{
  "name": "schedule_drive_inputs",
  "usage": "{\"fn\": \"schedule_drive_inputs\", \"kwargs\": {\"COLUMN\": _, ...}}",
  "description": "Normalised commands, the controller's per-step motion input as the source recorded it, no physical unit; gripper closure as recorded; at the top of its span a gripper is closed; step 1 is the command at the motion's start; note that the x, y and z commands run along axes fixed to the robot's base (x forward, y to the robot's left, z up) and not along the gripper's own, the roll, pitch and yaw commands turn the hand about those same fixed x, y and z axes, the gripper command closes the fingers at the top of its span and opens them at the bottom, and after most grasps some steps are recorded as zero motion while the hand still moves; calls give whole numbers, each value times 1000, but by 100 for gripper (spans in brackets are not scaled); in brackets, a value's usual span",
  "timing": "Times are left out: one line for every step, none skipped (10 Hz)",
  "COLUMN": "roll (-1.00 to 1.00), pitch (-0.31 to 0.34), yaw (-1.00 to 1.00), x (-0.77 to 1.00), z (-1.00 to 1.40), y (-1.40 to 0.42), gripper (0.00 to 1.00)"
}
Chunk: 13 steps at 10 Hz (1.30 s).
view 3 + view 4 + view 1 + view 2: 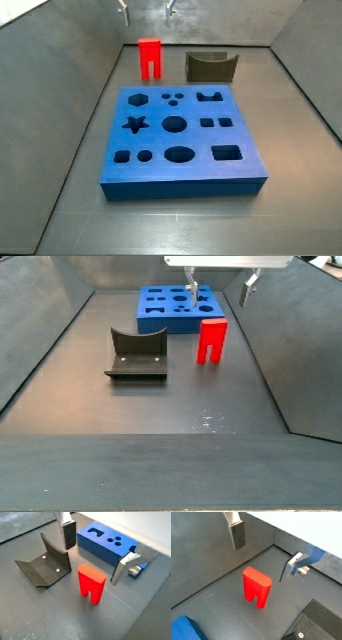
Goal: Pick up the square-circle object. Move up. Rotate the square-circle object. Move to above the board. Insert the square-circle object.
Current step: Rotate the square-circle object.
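Note:
The square-circle object, a bright red block with two legs and an open gap between them, stands upright on the dark floor in both wrist views and both side views. My gripper is open and empty. It hangs above the block with one finger on each side, well apart from it. In the side views the gripper sits high over the block. The blue board lies flat with its shaped holes facing up.
The dark grey fixture stands next to the red block. Grey walls enclose the floor on the sides. A corner of the board shows in a wrist view.

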Motion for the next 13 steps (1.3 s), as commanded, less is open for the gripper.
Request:
{"fn": "schedule_drive_inputs", "kwargs": {"roll": -7, "pitch": 5, "yaw": 1000, "x": 6, "z": -30, "y": -6, "gripper": 0}}
{"fn": "schedule_drive_inputs", "kwargs": {"roll": -7, "pitch": 4, "yaw": 1000, "x": 12, "z": -17, "y": -17, "gripper": 0}}
{"fn": "schedule_drive_inputs", "kwargs": {"roll": -7, "pitch": 4, "yaw": 1000, "x": 12, "z": -15, "y": -10, "gripper": 0}}
{"fn": "schedule_drive_inputs", "kwargs": {"roll": -7, "pitch": 4, "yaw": 1000, "x": 13, "z": -13, "y": -9, "gripper": 0}}
{"fn": "schedule_drive_inputs", "kwargs": {"roll": -7, "pitch": 4, "yaw": 1000, "x": 13, "z": -13, "y": -8, "gripper": 0}}
{"fn": "schedule_drive_inputs", "kwargs": {"roll": -7, "pitch": 4, "yaw": 1000, "x": 13, "z": -12, "y": -7, "gripper": 0}}
{"fn": "schedule_drive_inputs", "kwargs": {"roll": -8, "pitch": 5, "yaw": 1000, "x": 13, "z": -12, "y": -7, "gripper": 0}}
{"fn": "schedule_drive_inputs", "kwargs": {"roll": -8, "pitch": 5, "yaw": 1000, "x": 13, "z": -12, "y": -6, "gripper": 0}}
{"fn": "schedule_drive_inputs", "kwargs": {"roll": -8, "pitch": 5, "yaw": 1000, "x": 13, "z": -11, "y": -6, "gripper": 0}}
{"fn": "schedule_drive_inputs", "kwargs": {"roll": -8, "pitch": 5, "yaw": 1000, "x": 13, "z": -11, "y": -6, "gripper": 0}}
{"fn": "schedule_drive_inputs", "kwargs": {"roll": -8, "pitch": 5, "yaw": 1000, "x": 13, "z": -11, "y": -6, "gripper": 0}}
{"fn": "schedule_drive_inputs", "kwargs": {"roll": -9, "pitch": 5, "yaw": 1000, "x": 13, "z": -11, "y": -6, "gripper": 0}}
{"fn": "schedule_drive_inputs", "kwargs": {"roll": -9, "pitch": 5, "yaw": 1000, "x": 14, "z": -11, "y": -6, "gripper": 0}}
